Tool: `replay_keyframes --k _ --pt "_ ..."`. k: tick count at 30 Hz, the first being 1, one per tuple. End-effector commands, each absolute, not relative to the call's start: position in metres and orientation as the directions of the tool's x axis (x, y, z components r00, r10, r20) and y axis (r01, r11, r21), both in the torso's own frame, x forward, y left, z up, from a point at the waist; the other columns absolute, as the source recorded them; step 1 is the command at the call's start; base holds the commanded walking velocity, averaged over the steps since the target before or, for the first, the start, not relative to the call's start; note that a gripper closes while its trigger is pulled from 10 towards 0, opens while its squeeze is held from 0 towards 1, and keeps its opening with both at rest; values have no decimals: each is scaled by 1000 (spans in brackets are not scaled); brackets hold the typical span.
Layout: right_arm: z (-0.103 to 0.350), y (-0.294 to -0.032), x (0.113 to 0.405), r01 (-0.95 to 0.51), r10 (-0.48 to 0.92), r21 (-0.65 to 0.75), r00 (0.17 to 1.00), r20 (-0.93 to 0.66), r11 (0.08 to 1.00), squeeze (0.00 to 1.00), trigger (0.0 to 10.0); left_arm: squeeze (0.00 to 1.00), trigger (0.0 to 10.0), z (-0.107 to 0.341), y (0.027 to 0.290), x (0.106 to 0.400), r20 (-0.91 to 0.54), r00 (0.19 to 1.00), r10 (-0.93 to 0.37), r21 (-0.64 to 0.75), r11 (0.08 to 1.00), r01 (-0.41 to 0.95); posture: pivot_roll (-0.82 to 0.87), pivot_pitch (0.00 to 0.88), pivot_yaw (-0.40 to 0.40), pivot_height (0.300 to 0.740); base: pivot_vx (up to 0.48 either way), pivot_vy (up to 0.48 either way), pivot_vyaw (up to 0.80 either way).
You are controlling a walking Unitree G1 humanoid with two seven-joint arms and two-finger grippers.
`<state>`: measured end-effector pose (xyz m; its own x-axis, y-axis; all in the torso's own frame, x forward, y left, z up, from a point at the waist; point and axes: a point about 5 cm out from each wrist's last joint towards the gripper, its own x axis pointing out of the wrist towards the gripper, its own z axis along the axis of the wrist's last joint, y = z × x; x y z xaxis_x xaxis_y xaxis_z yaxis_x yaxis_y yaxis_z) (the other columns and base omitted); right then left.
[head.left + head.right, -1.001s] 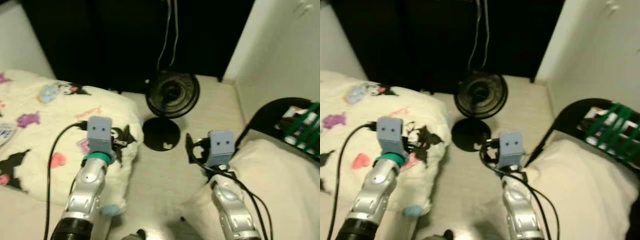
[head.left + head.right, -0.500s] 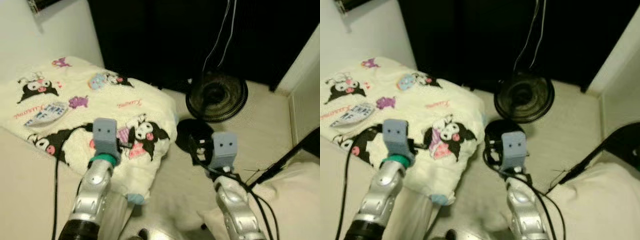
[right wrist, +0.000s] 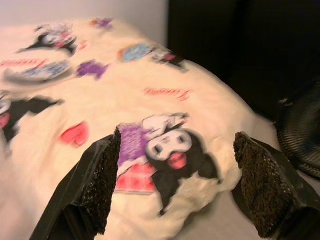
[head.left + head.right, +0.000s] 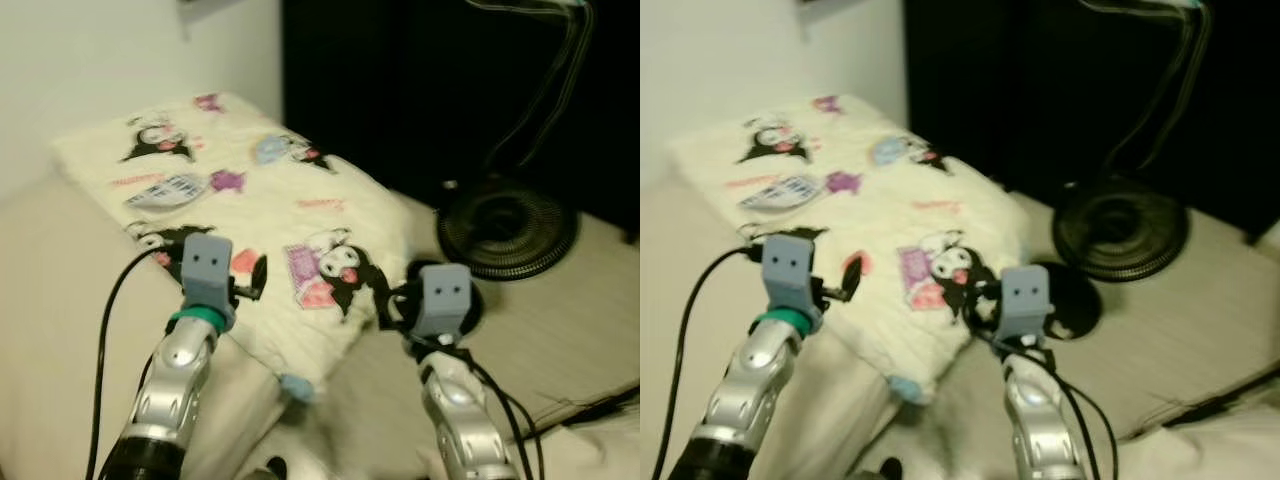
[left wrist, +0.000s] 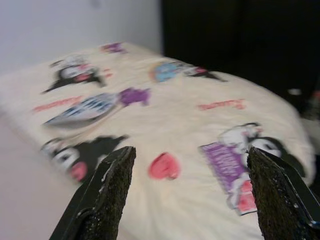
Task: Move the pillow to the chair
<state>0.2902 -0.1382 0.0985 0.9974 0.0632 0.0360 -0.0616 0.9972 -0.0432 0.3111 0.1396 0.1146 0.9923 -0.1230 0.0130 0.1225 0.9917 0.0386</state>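
Left eye view: a cream plush pillow printed with cartoon characters (image 4: 250, 220) lies on the beige bed (image 4: 50, 330), one corner hanging past the bed's edge. The left gripper (image 5: 192, 192) and right gripper (image 3: 177, 182) are held well up and short of it, jaws spread wide, holding nothing. A round black floor fan (image 4: 508, 228) stands on the floor nearby.

Both eye views are soft with blur, so the cartoon prints on the pillow (image 4: 250, 210) are hard to read in detail. The fan (image 4: 508, 228) fades into the dark background, and its cable runs off the top edge. Each arm is cut off by the bottom edge. The wrist views are smeared too, especially the pillow's near edge.
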Motion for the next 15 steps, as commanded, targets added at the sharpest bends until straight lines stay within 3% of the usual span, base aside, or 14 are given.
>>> replay_keyframes --k 1,15 --pt "94 -141 289 -49 49 -32 999 20 998 0 10000 0 10000 111 138 310 -10 991 -130 50 990 131 30 34 64 740 0 0 800" --pt "95 -143 289 -22 22 -22 999 24 1000 0 10000 0 10000 107 142 310 -45 991 -126 69 989 129 29 48 79 740 0 0 800"
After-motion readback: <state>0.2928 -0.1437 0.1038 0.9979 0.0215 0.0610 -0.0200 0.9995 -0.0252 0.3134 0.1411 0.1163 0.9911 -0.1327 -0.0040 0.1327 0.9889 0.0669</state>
